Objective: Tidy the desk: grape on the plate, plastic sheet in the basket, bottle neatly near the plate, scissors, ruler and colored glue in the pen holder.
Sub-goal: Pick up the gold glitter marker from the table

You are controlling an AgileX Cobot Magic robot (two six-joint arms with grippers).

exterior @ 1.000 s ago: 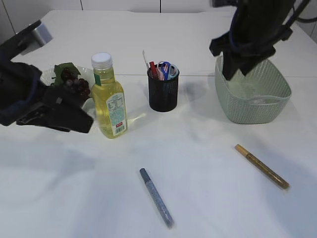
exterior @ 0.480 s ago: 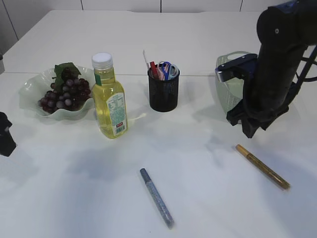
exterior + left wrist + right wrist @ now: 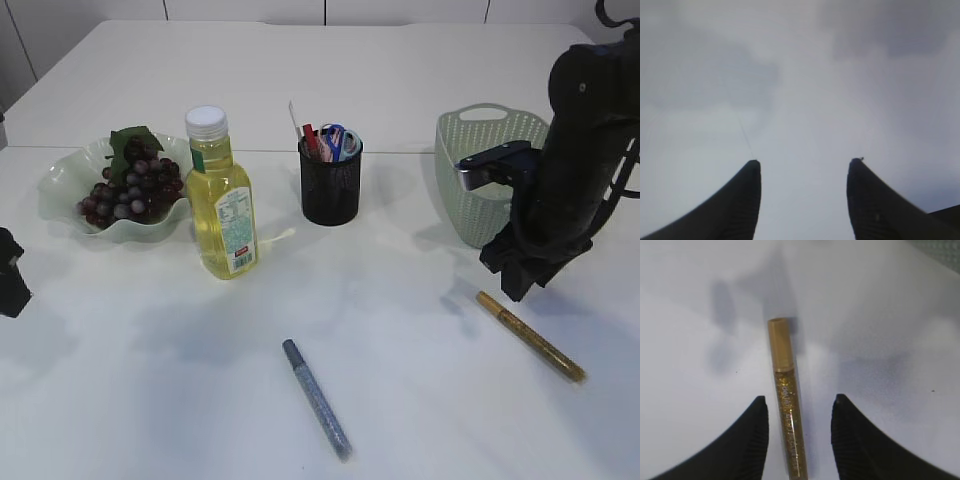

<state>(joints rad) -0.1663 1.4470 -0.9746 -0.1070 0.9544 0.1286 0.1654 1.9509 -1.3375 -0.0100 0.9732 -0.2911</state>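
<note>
My right gripper [image 3: 515,285] hangs open just over the gold glitter glue [image 3: 530,335] at the right front. In the right wrist view the gold glue [image 3: 787,405] lies between the fingers of that gripper [image 3: 799,399], touching neither. A blue glitter glue [image 3: 315,397] lies at the front centre. The black pen holder [image 3: 330,190] holds the scissors [image 3: 335,140] and a pale ruler [image 3: 294,115]. Grapes [image 3: 125,190] rest on the plate [image 3: 60,190], and the yellow bottle [image 3: 225,200] stands upright beside it. My left gripper [image 3: 805,161] is open over bare table. No plastic sheet shows.
The green basket [image 3: 465,160] stands at the back right, partly behind my right arm. My left arm [image 3: 10,275] shows only at the left edge of the exterior view.
My right arm has come down from over the basket to the gold glue. My left arm has drawn back from the plate to the left edge.
</note>
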